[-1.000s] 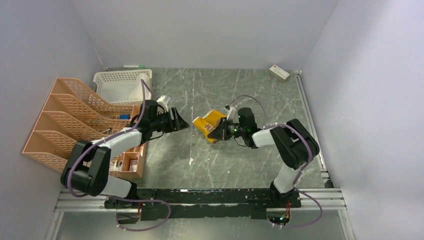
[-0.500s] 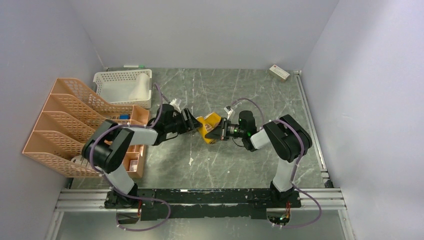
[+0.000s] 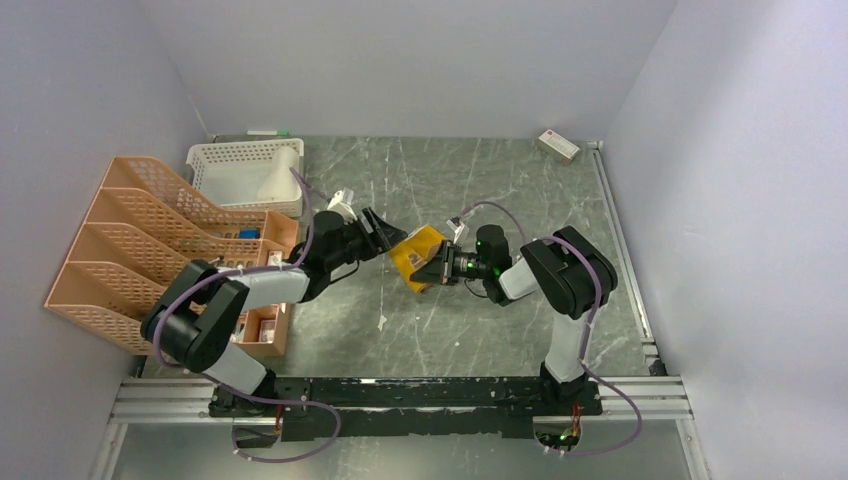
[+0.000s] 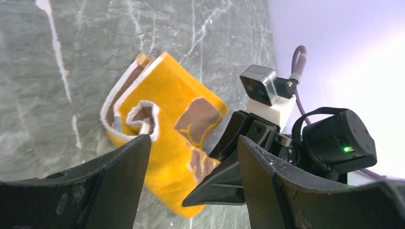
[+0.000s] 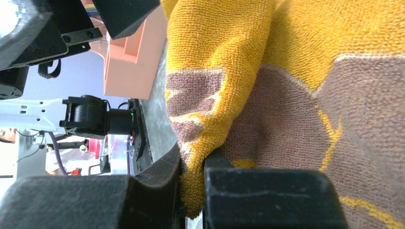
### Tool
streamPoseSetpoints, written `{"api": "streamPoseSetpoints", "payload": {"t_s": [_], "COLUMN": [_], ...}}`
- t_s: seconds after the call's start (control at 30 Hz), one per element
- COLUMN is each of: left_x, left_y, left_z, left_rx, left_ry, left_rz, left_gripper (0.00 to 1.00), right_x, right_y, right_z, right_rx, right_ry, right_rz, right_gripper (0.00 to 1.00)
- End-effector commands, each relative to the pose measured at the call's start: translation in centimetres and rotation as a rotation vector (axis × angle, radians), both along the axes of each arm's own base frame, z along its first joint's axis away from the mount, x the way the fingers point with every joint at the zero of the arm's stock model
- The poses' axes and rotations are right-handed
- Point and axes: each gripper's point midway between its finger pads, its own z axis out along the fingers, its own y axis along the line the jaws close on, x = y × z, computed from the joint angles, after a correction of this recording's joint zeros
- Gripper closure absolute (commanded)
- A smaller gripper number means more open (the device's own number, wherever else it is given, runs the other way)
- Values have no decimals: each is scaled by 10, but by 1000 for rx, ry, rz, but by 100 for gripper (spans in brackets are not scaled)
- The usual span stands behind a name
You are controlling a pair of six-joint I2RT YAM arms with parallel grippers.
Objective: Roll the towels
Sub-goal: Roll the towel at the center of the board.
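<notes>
The mustard-yellow towel (image 3: 416,252) with brown markings lies as a loosely folded, crumpled bundle on the table's middle. It also shows in the left wrist view (image 4: 165,119) and fills the right wrist view (image 5: 267,71). My right gripper (image 3: 432,268) is shut on the towel's near right edge, a fold of cloth pinched between its pads (image 5: 193,191). My left gripper (image 3: 383,232) is open just left of the towel, its jaws spread wide with the towel ahead of them (image 4: 193,157). An off-white towel (image 3: 268,175) lies in the white basket.
A white lattice basket (image 3: 215,160) stands at the back left. An orange file rack (image 3: 140,240) runs along the left side, with a small orange box (image 3: 262,325) by it. A small white-and-red box (image 3: 558,146) lies at the back right.
My left gripper has edged right at the towel's left side. My right gripper has barely moved, still holding the towel.
</notes>
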Motion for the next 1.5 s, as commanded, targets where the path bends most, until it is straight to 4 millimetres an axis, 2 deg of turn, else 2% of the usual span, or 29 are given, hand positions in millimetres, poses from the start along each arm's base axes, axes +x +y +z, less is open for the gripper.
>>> {"api": "streamPoseSetpoints", "payload": {"t_s": [0.0, 0.1, 0.23, 0.3, 0.4, 0.47, 0.53, 0.7, 0.73, 0.9, 0.97, 1.27, 1.47], "left_x": [6, 3, -3, -5, -3, -4, -4, -13, -16, -28, -32, -35, -58], "left_y": [-18, -31, -34, -27, -2, 16, 21, 5, 0, -20, -21, -26, -17], "left_z": [6, -6, -23, -30, -33, -32, -23, -22, -25, -33, -33, -25, -16], "left_rx": [-5, 26, 78, 132, 264, 348, 373, 318, 299, 256, 245, 238, 185], "left_ry": [-14, 18, 58, 64, 64, 70, 59, 144, 166, 275, 312, 422, 573], "left_rz": [-6, -38, -55, -42, 28, 72, 80, 26, 18, 29, 65, 193, 313], "left_gripper": [22, 22, 22, 23, 22, 22, 23, 23, 18, 10, 0, 0, 0], "right_x": [0, 0, 1, 1, 1, 1, 2, 7, 7, 8, 8, 7, 7], "right_y": [0, -1, -3, -4, -6, -7, -8, -10, -11, -14, -15, -18, -20], "right_z": [-1, -2, 1, 2, 2, 1, 0, -3, -4, -4, -4, -3, -4], "right_rx": [2, -23, -41, -45, -48, -57, -68, -117, -125, -155, -164, -184, -202], "right_ry": [-26, -34, -49, -53, -57, -58, -64, -84, -86, -102, -109, -124, -133], "right_rz": [16, 18, 19, 17, 13, 10, 8, 2, 3, 1, 0, -3, -4], "right_gripper": [100, 100, 100, 100, 100, 100, 100, 100, 100, 100, 100, 100, 100]}}
